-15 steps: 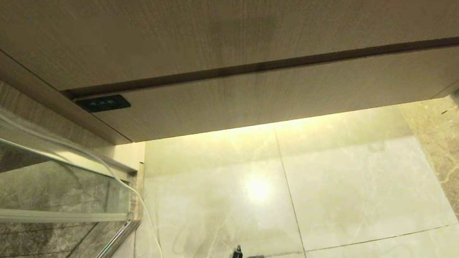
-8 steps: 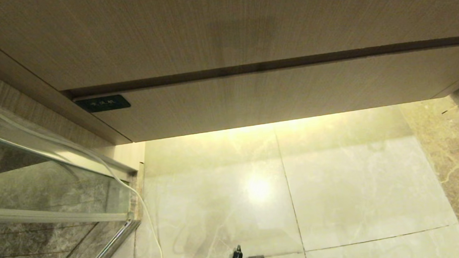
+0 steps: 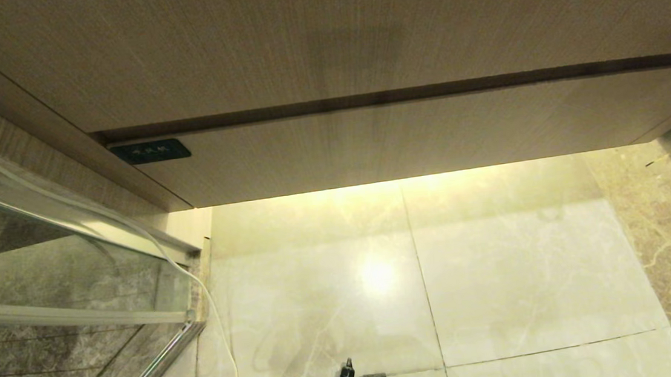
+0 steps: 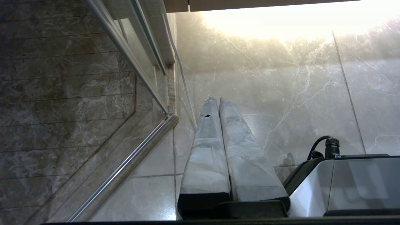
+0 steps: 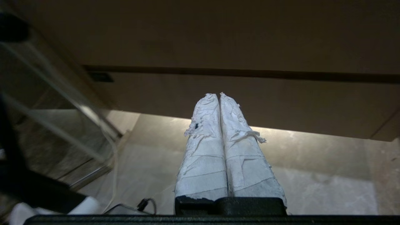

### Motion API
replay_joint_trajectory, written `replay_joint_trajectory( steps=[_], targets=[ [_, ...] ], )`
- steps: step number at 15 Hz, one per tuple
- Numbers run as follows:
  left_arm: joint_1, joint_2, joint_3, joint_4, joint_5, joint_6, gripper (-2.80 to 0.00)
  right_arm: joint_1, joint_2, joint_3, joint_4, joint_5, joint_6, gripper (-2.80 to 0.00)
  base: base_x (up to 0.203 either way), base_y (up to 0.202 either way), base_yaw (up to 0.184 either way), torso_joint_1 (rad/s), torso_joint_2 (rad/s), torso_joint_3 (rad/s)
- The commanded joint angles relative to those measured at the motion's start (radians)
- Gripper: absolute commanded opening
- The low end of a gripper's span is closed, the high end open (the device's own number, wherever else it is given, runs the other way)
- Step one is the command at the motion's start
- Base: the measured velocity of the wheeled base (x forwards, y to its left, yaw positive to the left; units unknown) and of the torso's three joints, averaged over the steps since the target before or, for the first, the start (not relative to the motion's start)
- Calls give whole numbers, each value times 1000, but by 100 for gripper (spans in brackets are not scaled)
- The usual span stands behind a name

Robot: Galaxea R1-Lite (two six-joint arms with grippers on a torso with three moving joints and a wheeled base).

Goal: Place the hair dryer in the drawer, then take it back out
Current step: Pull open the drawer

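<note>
Nothing has moved in the head view: wood-grain drawer (image 3: pixel 398 140) shut, right pincer (image 5: pixel 218 94) closed, empty.

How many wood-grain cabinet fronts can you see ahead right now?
2. The taller upper panel fills the top of the head view; the shut drawer sits directly beneath it, across a dark gap. More may lie out of frame.
</note>
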Motion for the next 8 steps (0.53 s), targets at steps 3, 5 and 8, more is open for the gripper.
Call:
replay_joint_trajectory(
  steps=[3, 5, 8],
  targets=[
    [0, -2, 2, 0, 1, -1, -280, 4, 456, -472, 578, 255, 28, -280, 0, 0, 0, 0, 0, 0],
    [0, -1, 2, 0, 1, -1, -280, 9, 586, -509, 642, 370, -15, -280, 0, 0, 0, 0, 0, 0],
    [0, -1, 2, 0, 1, -1, -280, 14, 720, -476, 634, 427, -357, -280, 0, 0, 0, 0, 0, 0]
  ],
)
